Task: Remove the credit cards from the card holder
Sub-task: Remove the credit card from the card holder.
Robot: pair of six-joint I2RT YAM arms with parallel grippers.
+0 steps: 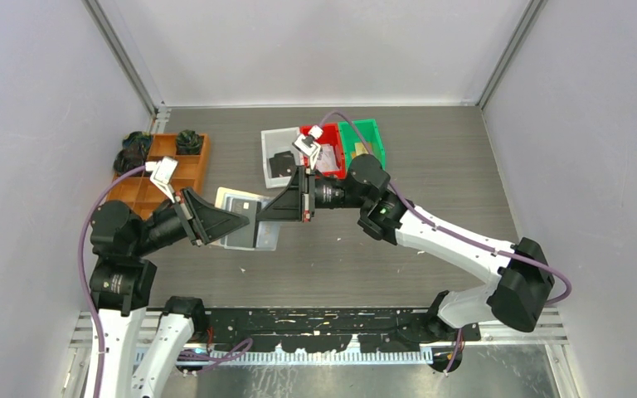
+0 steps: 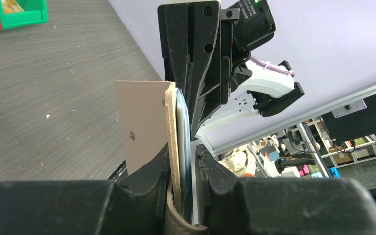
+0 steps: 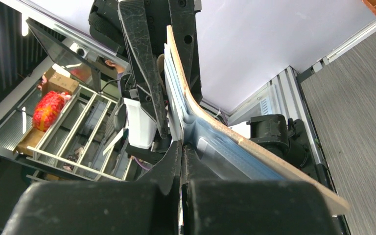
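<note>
Bright even light, soft shadows, close foreground blurred

Two grippers here, the left gripper [image 2: 182,149] and the right gripper [image 3: 182,147], and one tan card holder [image 2: 144,117] between them. The credit cards [image 2: 182,122] sit edge-on, perhaps three, hard to count. One clear bin [image 1: 267,157], one red bin [image 1: 334,155], one green bin [image 1: 369,137]. One wooden tray [image 1: 145,195] with three dark clumps [image 1: 188,141]

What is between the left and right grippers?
Only the card holder with its credit cards, pinched from both ends; top view shows it, wrist views confirm.
</note>
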